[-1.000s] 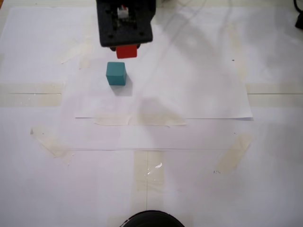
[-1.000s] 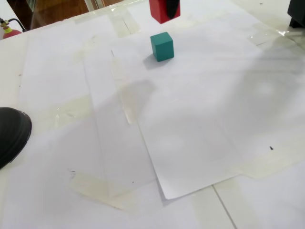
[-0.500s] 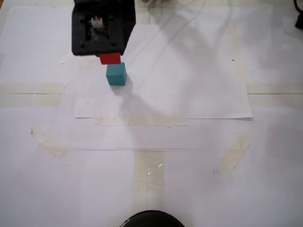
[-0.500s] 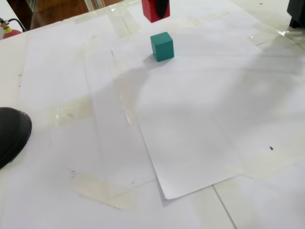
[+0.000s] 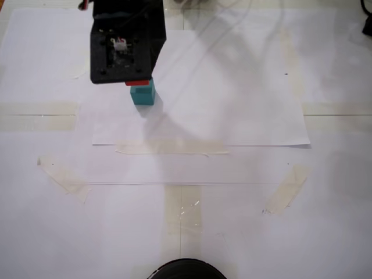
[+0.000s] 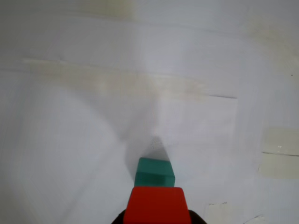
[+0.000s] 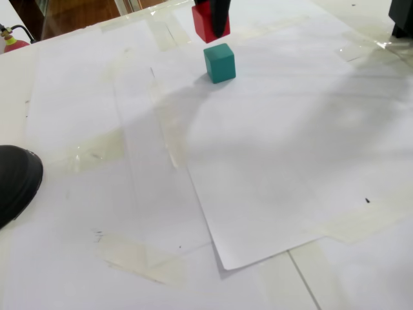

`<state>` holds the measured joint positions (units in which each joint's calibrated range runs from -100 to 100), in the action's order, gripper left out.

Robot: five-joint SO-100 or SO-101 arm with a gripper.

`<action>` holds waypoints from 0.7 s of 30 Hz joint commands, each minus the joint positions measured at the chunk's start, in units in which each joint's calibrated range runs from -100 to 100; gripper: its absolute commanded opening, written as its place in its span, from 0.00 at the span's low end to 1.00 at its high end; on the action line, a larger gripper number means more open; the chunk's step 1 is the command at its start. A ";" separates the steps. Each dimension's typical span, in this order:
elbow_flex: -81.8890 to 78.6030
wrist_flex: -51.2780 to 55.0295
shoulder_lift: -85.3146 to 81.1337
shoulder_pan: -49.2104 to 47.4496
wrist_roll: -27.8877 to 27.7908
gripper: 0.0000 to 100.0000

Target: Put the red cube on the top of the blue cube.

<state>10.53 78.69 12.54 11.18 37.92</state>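
My gripper (image 7: 211, 23) is shut on the red cube (image 7: 204, 24) and holds it in the air, just above and slightly behind the blue cube (image 7: 219, 62). That teal-coloured cube rests on the white paper. From above, the black gripper body (image 5: 125, 43) hides most of the red cube (image 5: 138, 83), whose edge shows right over the blue cube (image 5: 143, 95). In the wrist view the red cube (image 6: 156, 205) fills the bottom centre with the blue cube (image 6: 154, 171) just beyond it.
White paper sheets (image 5: 232, 104) are taped to the table with pale tape strips (image 5: 171, 148). A black rounded object (image 5: 185, 269) sits at the near edge, seen also as the black rounded object (image 7: 16, 181) at left. A dark item (image 7: 401, 16) stands at the far right corner.
The gripper with the red cube has moved left, then down and closer, so the red cube now hangs right over the blue cube. The blue cube has not moved.
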 commanded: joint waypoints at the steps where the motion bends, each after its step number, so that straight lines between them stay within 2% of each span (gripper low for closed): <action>1: 1.86 -1.03 -0.52 -0.21 0.49 0.14; 21: -4.95 -3.72 -0.35 -0.06 1.03 0.15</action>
<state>5.56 75.84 12.54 11.18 38.51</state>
